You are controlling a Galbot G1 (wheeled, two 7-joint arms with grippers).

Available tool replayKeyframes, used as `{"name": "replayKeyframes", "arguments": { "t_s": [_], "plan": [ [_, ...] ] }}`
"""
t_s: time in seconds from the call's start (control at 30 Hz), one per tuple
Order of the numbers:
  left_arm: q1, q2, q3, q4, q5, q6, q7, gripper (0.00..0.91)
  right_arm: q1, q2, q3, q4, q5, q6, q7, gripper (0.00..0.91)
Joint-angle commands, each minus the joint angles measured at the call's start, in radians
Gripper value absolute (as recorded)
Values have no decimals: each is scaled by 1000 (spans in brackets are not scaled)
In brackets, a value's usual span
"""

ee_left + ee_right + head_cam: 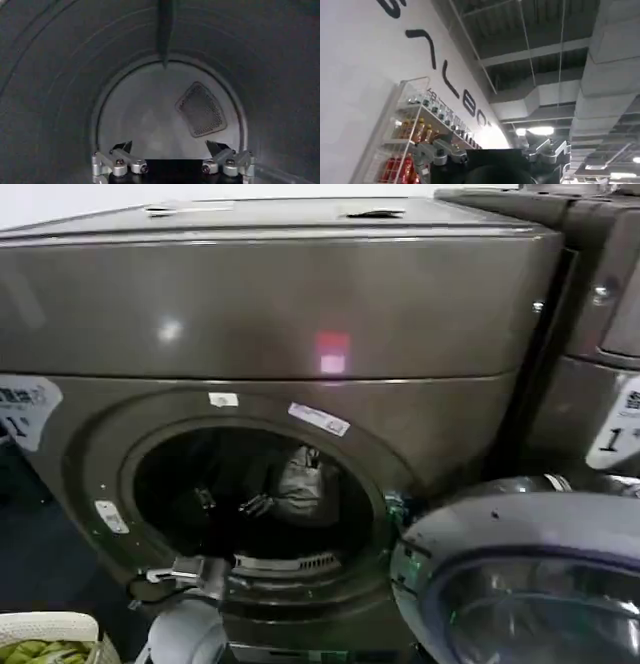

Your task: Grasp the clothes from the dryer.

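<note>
1. The clothes [300,484] are a small pale grey-white wad sitting inside the dryer [280,314], seen through the round port toward its right side, up off the bottom lip.
2. The left tool [172,150] is reaching into the drum with its jaws spread wide and nothing between them. From the wrist view it's aimed at the back wall and the mesh vent [201,110], so I'd guess the wad is off to one side of it.
3. The right tool [492,150] is parked pointing up at the ceiling, jaws open too.
4. Handling-wise the wad looks light, soft and floppy, not fragile, not slippery. It'll squash and drape.
5. I'd pinch the bunched middle where the folds stack up, not a loose edge, or it may unravel and snag on the port rim.
</note>
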Motion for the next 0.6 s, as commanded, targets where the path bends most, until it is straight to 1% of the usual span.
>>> {"name": "replayKeyframes", "arguments": {
  "t_s": [0.03,0.27,0.37,0.6],
  "plan": [
    [-158,-36,35,164,-6,0,13,907,-4,-1,9,8,-9,-8,-8,907],
    [-352,-103,99,360,-5,-8,38,907,-10,2,20,6,-13,-8,-22,907],
    [-432,-133,113,479,-5,-20,47,907,-9,2,25,6,-13,-5,-26,907],
    [-573,-206,106,672,9,-39,61,907,-4,4,26,9,-12,-1,-32,907]
  ]
}}
